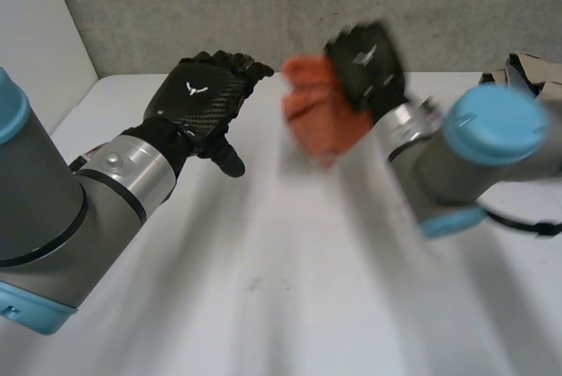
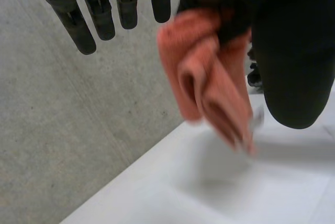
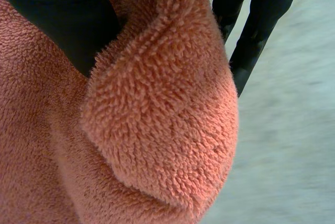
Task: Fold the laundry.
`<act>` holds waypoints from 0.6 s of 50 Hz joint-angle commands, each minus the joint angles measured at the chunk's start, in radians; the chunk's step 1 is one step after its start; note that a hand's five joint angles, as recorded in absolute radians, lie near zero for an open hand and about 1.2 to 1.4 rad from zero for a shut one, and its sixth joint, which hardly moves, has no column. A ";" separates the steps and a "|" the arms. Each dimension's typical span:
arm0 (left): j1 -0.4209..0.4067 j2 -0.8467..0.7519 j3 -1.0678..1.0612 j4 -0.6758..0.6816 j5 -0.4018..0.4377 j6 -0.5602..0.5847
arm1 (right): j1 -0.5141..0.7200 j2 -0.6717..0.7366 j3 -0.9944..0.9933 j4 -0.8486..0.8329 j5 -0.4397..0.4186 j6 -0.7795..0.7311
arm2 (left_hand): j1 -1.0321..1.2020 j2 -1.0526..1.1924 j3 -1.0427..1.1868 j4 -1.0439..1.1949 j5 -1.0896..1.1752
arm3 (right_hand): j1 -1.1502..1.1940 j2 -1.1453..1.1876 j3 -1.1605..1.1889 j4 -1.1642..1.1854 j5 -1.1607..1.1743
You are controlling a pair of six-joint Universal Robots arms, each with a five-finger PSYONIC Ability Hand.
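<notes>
Right hand fingers clamped round bunched orange towel, which hangs long-axis down above the tabletop far edge. Left hand fingers straight, slightly apart.

A small terry cloth, salmon-orange with a fuzzy looped pile, is bunched up and held in the air above the far side of the white worktop. The right hand grips its upper part, with fingers curled into the fabric. The rest of the cloth hangs down from the hand in loose, crumpled folds.

In the left wrist view the cloth droops in soft vertical lobes that narrow to a ragged lower tip, clear of the worktop. In the right wrist view it bulges in a thick, rounded fold beside the hand's black fingers.
</notes>
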 commanded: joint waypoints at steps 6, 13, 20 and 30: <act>-0.014 0.015 -0.008 0.011 0.021 0.000 | -0.416 -0.034 -0.172 -0.177 -0.053 0.308 | 0.018 -0.007 -0.002 0.003 -0.015 | 0.412 0.272 0.248 0.210 0.316; -0.020 0.015 -0.014 0.014 0.023 0.000 | -0.629 0.150 -0.281 -0.208 -0.094 0.460 | 0.020 -0.004 0.001 0.006 -0.012 | 0.412 0.272 0.248 0.210 0.316; -0.028 0.004 -0.017 0.015 0.023 -0.002 | -0.779 0.359 -0.255 -0.236 -0.385 0.497 | 0.020 -0.004 0.001 0.006 -0.012 | 0.412 0.272 0.248 0.210 0.316; -0.037 -0.001 -0.017 0.015 0.023 0.000 | -0.885 0.388 -0.157 -0.268 -0.509 0.497 | 0.023 -0.001 0.004 0.008 -0.009 | 0.412 0.272 0.248 0.210 0.316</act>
